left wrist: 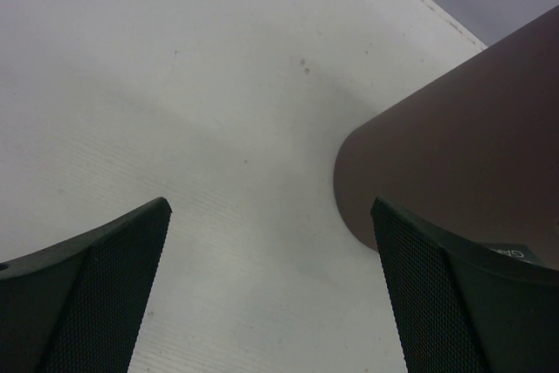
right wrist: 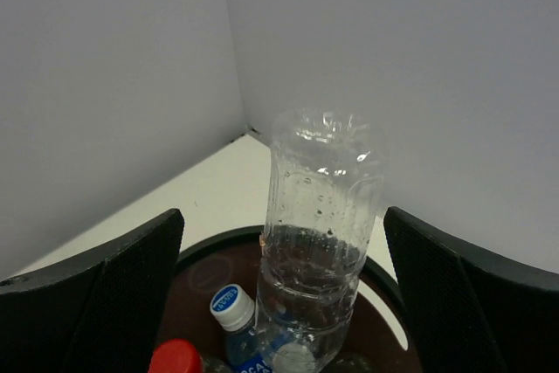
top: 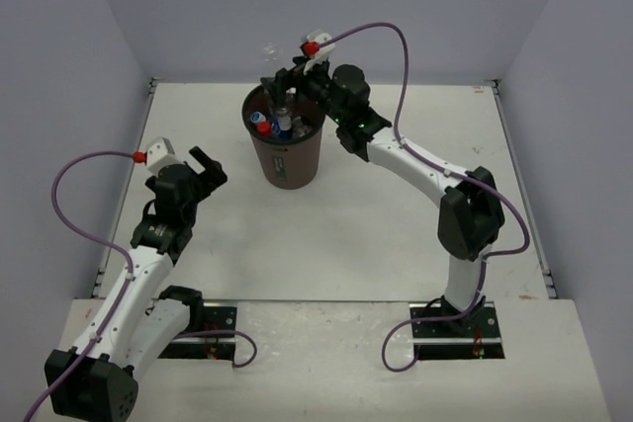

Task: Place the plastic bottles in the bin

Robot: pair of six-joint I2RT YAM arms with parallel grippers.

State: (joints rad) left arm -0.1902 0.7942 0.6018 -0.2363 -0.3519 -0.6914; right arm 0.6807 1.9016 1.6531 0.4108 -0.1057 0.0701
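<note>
Your right gripper [right wrist: 281, 214] hangs over the bin [top: 287, 160], near the top middle of the overhead view. Its two fingers are spread wide. The clear bottle [right wrist: 319, 216] stands between them, and neither finger touches it, so it looks already released.

The bottle stands on end in the bin, near the rim at the bottom centre of the wrist view. Its long axis is close to vertical and leans slightly toward the upper right of that frame. The lumpy end points up. That looks like the base, so I judge the neck points down among the other bottles. A good part of the bottle rises above the rim.

A blue-capped bottle [right wrist: 231, 303] and a red cap [right wrist: 179, 357] lie lower in the bin, at the lower left of that frame.

To finish this step well:
- Draw the gripper straight back, away from the bottle.
- Leave the fingers spread until they are clear of it.
- Don't swing sideways early. A finger could catch the light, tall bottle and flick it out, or nudge the bin.

Your left gripper [left wrist: 271, 204] is also open and empty. It sits well above the table [top: 396, 234], just left of the bin wall. I see no bottle on the table in the overhead view.
</note>
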